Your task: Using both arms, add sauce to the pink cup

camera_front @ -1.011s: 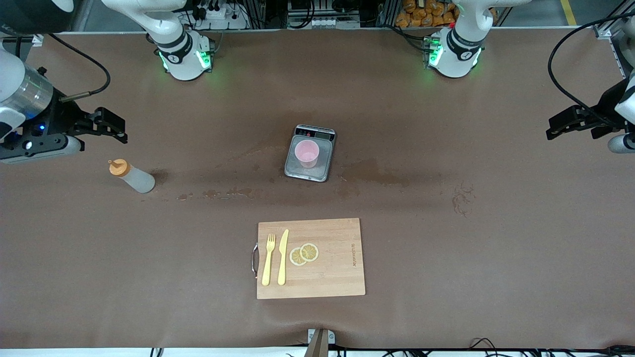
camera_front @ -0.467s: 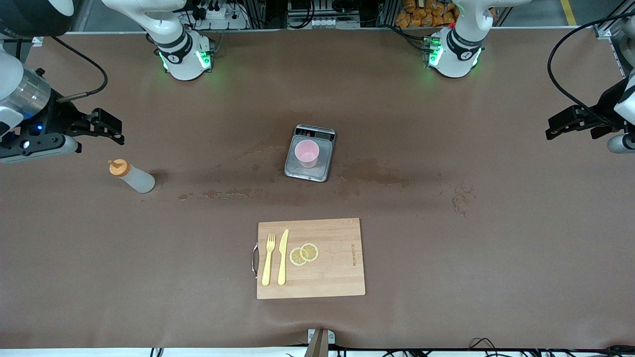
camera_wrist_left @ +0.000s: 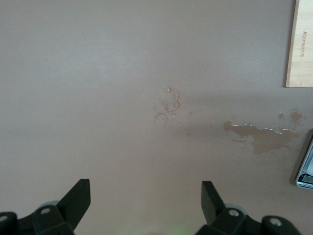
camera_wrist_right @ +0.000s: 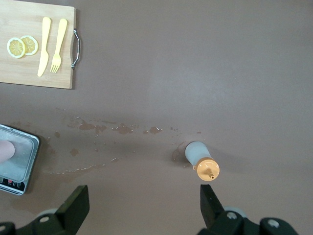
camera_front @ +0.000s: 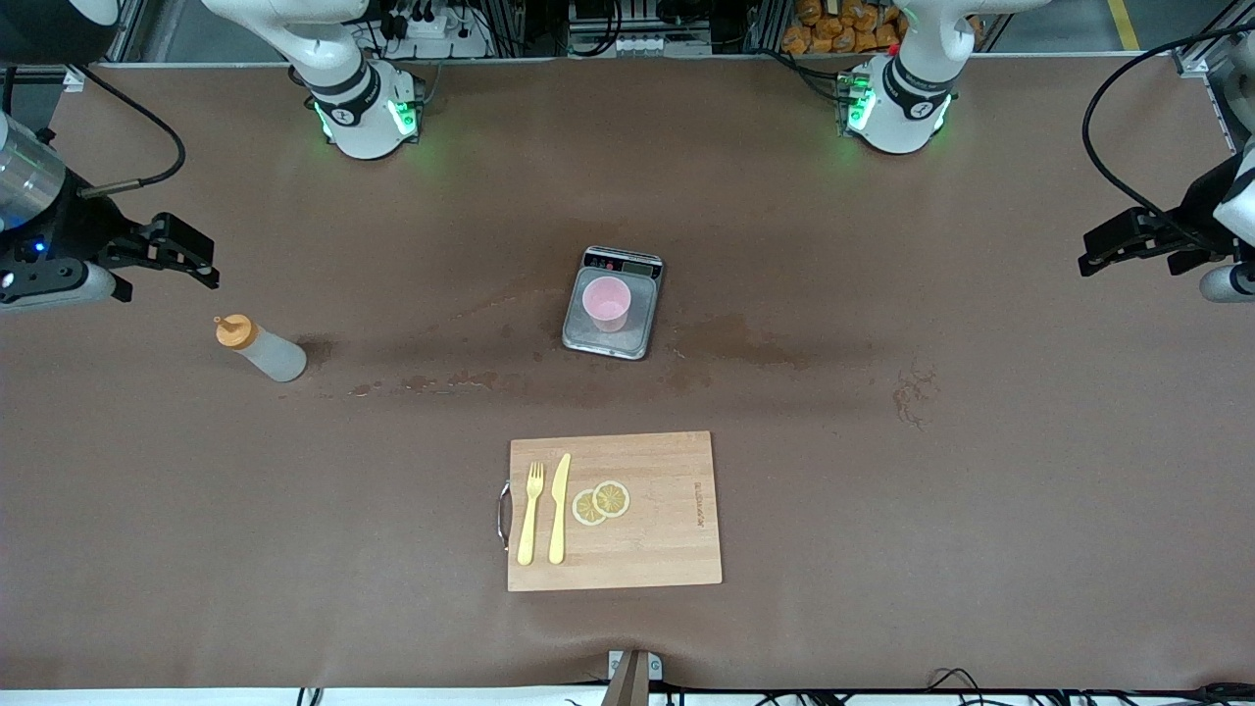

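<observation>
The sauce bottle (camera_front: 260, 350), whitish with an orange nozzle cap, stands on the table toward the right arm's end; it also shows in the right wrist view (camera_wrist_right: 202, 159). The pink cup (camera_front: 606, 302) stands upright on a grey scale (camera_front: 637, 338) at mid table; only its edge shows in the right wrist view (camera_wrist_right: 5, 149). My right gripper (camera_front: 191, 257) is open and empty, in the air above the table beside the bottle, apart from it. My left gripper (camera_front: 1103, 253) is open and empty over the left arm's end of the table, with bare table between its fingertips (camera_wrist_left: 80, 192).
A wooden cutting board (camera_front: 667, 520) with a yellow fork (camera_front: 530, 512), a yellow knife (camera_front: 559, 507) and two lemon slices (camera_front: 601, 502) lies nearer to the front camera than the scale. Wet stains (camera_front: 451, 380) mark the table between bottle and scale.
My right gripper has drawn back toward the right arm's end of the table, away from the bottle. The left arm has not moved.
</observation>
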Available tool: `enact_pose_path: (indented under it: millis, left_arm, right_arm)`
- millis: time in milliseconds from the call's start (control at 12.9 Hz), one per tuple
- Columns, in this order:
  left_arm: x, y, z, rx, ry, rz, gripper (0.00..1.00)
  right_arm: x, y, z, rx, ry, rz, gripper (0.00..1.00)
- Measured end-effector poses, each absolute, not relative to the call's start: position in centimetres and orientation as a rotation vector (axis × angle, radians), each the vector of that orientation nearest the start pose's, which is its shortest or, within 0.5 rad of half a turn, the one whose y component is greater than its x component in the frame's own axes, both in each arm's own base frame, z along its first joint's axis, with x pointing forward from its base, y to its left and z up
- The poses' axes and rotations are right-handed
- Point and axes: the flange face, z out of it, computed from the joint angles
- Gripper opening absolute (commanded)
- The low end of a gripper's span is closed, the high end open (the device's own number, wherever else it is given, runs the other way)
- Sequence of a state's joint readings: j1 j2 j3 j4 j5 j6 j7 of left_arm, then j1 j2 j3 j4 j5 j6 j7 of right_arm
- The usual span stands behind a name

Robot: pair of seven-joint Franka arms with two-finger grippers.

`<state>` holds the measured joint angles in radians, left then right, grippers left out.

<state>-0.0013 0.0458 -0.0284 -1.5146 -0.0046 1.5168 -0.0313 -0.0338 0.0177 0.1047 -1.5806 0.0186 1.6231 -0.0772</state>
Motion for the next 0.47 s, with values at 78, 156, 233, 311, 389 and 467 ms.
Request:
enact_pose_path:
  millis: [78, 156, 233, 311, 389, 467]
  left_arm:
    - [56.3, -1.68, 62.12, -3.145, -0.002, 0.067, 1.0]
    - [56.3, -1.68, 62.16, -3.146, -0.002, 0.066, 1.0]
    - [56.31, -1.69, 62.18, -3.146, -0.002, 0.065, 1.0]
    - [56.31, -1.68, 62.2, -3.146, -0.002, 0.064, 1.0]
    - [56.31, -1.67, 62.22, -3.146, -0.003, 0.064, 1.0]
    - [56.31, -1.63, 62.26, -3.146, -0.004, 0.062, 1.0]
  right_arm:
    - [56.32, 4.16, 61.47, -3.113, -0.231, -0.039, 1.0]
    - [56.32, 4.25, 61.47, -3.114, -0.236, -0.038, 1.0]
    - [56.31, 4.35, 61.46, -3.118, -0.241, -0.038, 1.0]
    - [56.3, 4.41, 61.46, -3.121, -0.244, -0.038, 1.0]
    - [56.3, 4.43, 61.46, -3.124, -0.247, -0.038, 1.0]
    - [56.3, 4.44, 61.46, -3.126, -0.249, -0.038, 1.0]
